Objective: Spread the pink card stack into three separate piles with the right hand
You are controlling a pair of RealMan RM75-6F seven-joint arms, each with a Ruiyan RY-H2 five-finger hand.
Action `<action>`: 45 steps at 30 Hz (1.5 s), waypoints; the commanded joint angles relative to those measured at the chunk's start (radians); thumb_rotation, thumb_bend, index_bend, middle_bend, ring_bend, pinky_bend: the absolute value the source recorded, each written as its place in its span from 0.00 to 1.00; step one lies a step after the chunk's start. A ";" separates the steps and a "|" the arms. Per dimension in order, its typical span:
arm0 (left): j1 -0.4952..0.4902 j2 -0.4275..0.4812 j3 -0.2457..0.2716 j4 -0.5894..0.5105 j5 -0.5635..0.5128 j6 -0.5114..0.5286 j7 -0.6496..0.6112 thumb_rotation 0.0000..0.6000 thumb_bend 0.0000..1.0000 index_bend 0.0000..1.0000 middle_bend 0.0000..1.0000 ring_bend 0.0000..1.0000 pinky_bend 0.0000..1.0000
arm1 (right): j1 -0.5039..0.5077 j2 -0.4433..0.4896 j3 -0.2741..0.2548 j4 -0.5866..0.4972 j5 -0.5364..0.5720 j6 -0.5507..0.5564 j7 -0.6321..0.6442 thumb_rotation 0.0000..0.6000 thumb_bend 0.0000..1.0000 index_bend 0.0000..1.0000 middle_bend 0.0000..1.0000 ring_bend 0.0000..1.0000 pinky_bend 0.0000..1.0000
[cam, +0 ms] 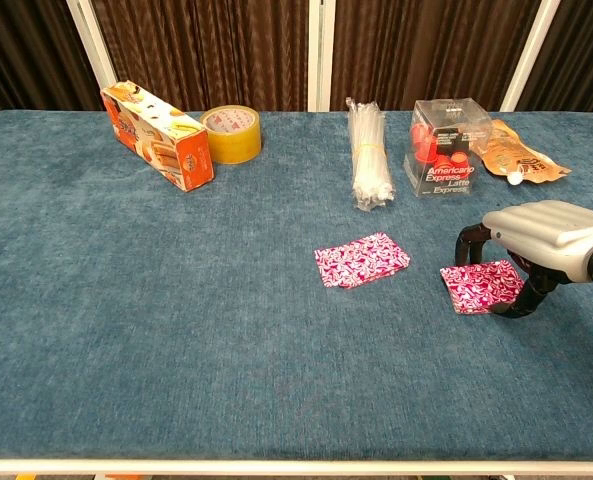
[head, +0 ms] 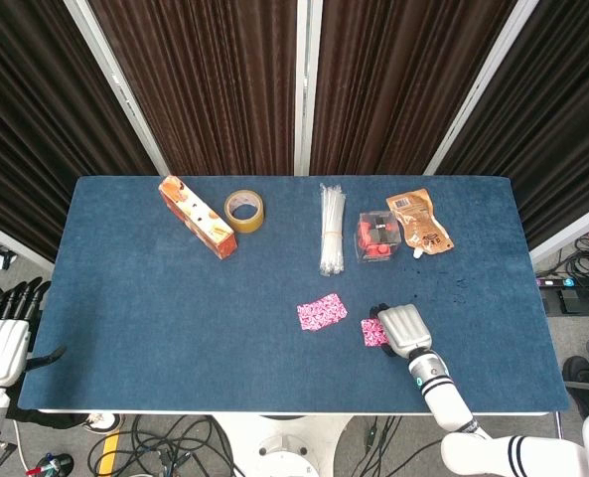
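Right robot hand (cam: 536,245) rests palm-down over the right edge of a small pile of pink patterned cards (cam: 481,284), dark fingers (cam: 468,238) curled around it and touching its edges on the blue felt worktop (cam: 176,330). A second pink patterned card pile (cam: 361,260) lies apart to the left. Left robot hand (head: 1,343) hangs off the worktop's corner, fingers apart, holding nothing
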 commanded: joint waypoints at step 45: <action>0.002 0.005 0.005 -0.002 0.002 -0.004 -0.008 1.00 0.00 0.04 0.03 0.00 0.10 | 0.004 0.070 0.098 0.130 0.037 -0.047 0.100 1.00 0.24 0.48 0.46 0.81 0.86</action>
